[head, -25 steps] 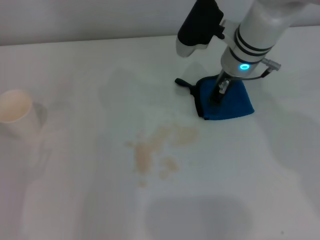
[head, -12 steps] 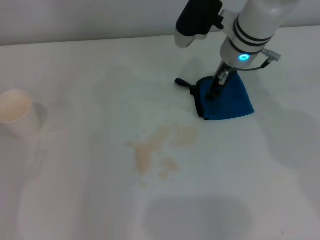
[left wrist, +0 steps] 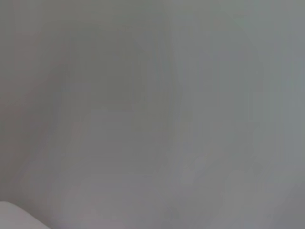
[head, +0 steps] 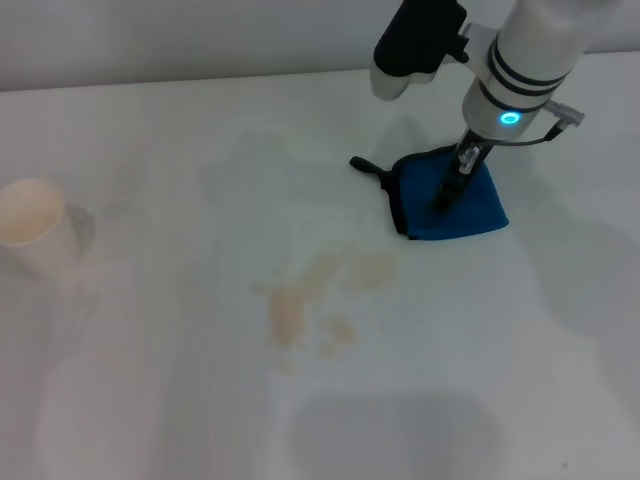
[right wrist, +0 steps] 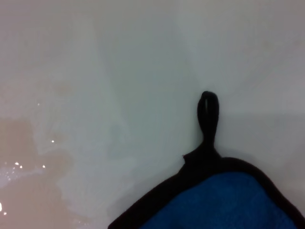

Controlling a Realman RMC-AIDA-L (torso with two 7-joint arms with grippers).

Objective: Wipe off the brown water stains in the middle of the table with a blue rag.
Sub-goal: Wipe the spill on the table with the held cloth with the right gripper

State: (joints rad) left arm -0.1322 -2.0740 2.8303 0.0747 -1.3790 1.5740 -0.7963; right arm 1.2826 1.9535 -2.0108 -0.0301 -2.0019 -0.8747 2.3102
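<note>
My right tool point(head: 447, 188) is down on the blue rag point(head: 462, 205); I can't tell its grip. Brown stains point(head: 318, 295) sit apart on the worktop point(head: 150, 400).

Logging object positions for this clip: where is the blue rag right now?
In the head view the blue rag lies on the table at the robot's right, beyond the brown water stains, with the right gripper directly over it.

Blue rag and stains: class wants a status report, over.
Right gripper down on the blue rag. Left gripper not in view. Brown water stains unwiped, apart from rag. Paper cup far left, not in the way.
</note>
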